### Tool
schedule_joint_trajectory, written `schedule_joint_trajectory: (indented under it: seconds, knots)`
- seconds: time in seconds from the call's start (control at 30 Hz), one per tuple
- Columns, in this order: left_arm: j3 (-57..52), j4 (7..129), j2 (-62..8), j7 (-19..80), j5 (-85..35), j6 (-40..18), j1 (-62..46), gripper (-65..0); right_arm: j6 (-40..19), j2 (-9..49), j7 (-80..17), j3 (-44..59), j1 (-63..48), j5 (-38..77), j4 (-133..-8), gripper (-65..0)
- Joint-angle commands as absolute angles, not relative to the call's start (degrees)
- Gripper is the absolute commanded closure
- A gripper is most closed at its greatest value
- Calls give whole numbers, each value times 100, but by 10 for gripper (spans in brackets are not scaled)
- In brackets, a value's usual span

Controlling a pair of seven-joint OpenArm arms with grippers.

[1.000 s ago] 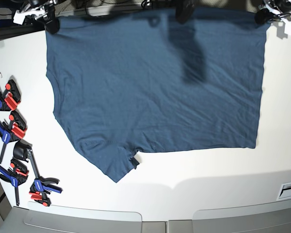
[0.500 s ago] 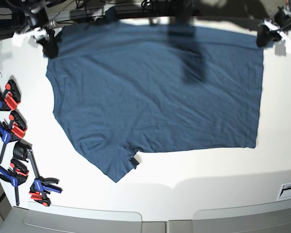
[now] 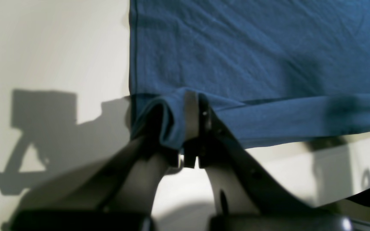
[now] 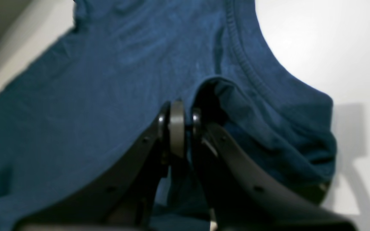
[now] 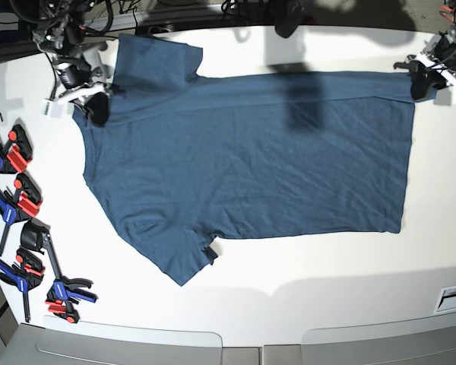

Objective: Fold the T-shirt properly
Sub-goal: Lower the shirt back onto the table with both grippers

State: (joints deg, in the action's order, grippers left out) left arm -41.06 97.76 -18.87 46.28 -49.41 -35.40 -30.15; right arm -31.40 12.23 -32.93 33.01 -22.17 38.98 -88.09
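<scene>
The dark teal-blue T-shirt (image 5: pixel 251 167) lies spread on the white table (image 5: pixel 304 281), collar side to the left. Its far edge is lifted and turned over toward the near side as a narrow band. One sleeve (image 5: pixel 156 61) lies flat at the far left, the other (image 5: pixel 175 258) at the near left. My left gripper (image 5: pixel 424 82) is shut on the far right hem corner; in the left wrist view its gripper (image 3: pixel 191 96) pinches bunched T-shirt (image 3: pixel 252 48) cloth. My right gripper (image 5: pixel 91 103) is shut on the shoulder beside the collar, and in the right wrist view that gripper (image 4: pixel 180 109) bites T-shirt (image 4: pixel 75 112) fabric.
Several blue and red clamps (image 5: pixel 19 205) lie along the table's left edge. A small white slotted part (image 5: pixel 454 296) sits at the near right. Grey panels (image 5: pixel 129 346) run along the near edge. Cables and dark gear (image 5: pixel 289 11) crowd the far edge.
Both grippers have come toward the near side with the shirt's far edge, laying it over the body. The far sleeve has come into sight on the table.
</scene>
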Motion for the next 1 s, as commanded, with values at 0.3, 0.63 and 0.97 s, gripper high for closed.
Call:
schedule_joint_trajectory:
  seconds: [0.3,0.63,0.97]
  knots:
    - [-4154,9856,-1973,4023,-4370,-3516,-3028,0,-2556,1315,-2626,2842,-2161,3120,-8908,0]
    - [-4154,9856,-1970,4021,-4372,-3518,-3028,0,-2394,1315,-2609,2842,-2161,3124,-8908,0]
    - [-4154,9856,-1970,3769,-4348,-3518,-3030,0,-2394,1313,-2609,2842,-2161,3127,-8908,0]
